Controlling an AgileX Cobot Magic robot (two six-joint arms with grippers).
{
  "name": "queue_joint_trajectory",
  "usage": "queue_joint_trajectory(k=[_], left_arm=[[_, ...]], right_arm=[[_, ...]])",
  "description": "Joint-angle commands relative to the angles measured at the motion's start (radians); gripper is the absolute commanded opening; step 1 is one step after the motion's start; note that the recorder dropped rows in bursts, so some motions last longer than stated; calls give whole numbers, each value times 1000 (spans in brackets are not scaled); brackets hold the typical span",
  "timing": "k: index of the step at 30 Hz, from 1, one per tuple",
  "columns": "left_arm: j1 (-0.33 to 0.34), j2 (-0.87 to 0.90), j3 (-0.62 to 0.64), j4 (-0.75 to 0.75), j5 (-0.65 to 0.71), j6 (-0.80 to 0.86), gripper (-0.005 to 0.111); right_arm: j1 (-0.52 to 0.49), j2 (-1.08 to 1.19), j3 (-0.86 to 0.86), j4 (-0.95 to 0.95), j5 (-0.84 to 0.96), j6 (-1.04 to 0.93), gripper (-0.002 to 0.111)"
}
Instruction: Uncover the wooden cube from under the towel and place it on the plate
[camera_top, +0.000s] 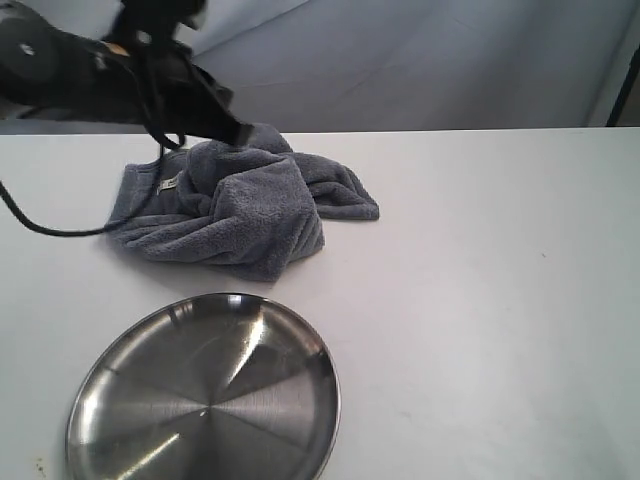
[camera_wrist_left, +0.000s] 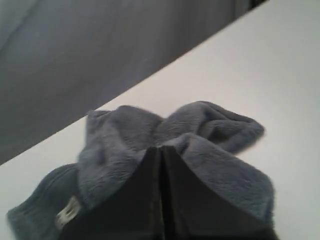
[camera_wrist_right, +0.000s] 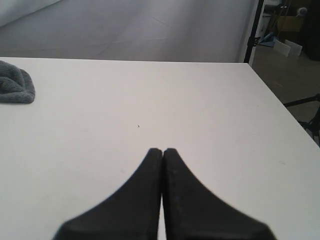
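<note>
The dark grey towel (camera_top: 240, 205) lies bunched at the back left of the white table, with its folds drawn up to a peak. My left gripper (camera_top: 240, 135) is above that peak, shut on nothing. The wooden cube is hidden. Near the front left edge lies the steel plate (camera_top: 150, 400), with nothing on it. My right gripper (camera_wrist_right: 163, 150) is shut on nothing, above bare table, and only a corner of the towel (camera_wrist_right: 15, 87) shows far off in its view.
The table's far edge (camera_top: 450, 130) runs just behind the towel, with a grey backdrop beyond. A black cable (camera_top: 60, 230) from the left arm hangs to the table left of the towel. The table's right edge (camera_wrist_right: 280, 110) has stands beyond it.
</note>
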Motion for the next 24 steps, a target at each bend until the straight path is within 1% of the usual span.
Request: queue_joint_trajectory(k=[1,4,6,7,9,11,13,15,17,18,20,21,22,24], left_arm=[[176,-56,-3,24,178,-99,0],[300,-65,-3,42,458,-97,0],[348,-63,-3,82,630,-97,0],[363,-58,1,93,715,-97,0],[370,-59,5,95,854,-93,0],[360,-59,17,69,946,-82,0],[329,-59,33,9,950,-79,0],[283,-59,44,-57,926,-28,0],[229,-59,50,-149,876,34,0],[191,-59,50,-207,832,57,0],[141,-59,50,-328,754,80,0],[105,-59,50,-386,722,112,0],[84,-59,50,-408,698,153,0],[37,-59,50,-399,670,240,0]], right_arm=[[4,-7,2,3,-12,-5,0],[4,-7,2,3,-12,-5,0],[4,-7,2,3,-12,-5,0],[4,-7,2,3,-12,-5,0],[4,-7,2,3,-12,-5,0],[4,-7,2,3,-12,-5,0],[4,-7,2,3,-12,-5,0],[4,-7,2,3,-12,-5,0],[4,-7,2,3,-12,-5,0],[4,-7,2,3,-12,-5,0],[4,-7,2,3,-12,-5,0],[4,-7,2,3,-12,-5,0],[4,-7,2,3,-12,-5,0],[4,-7,2,3,-12,-5,0]])
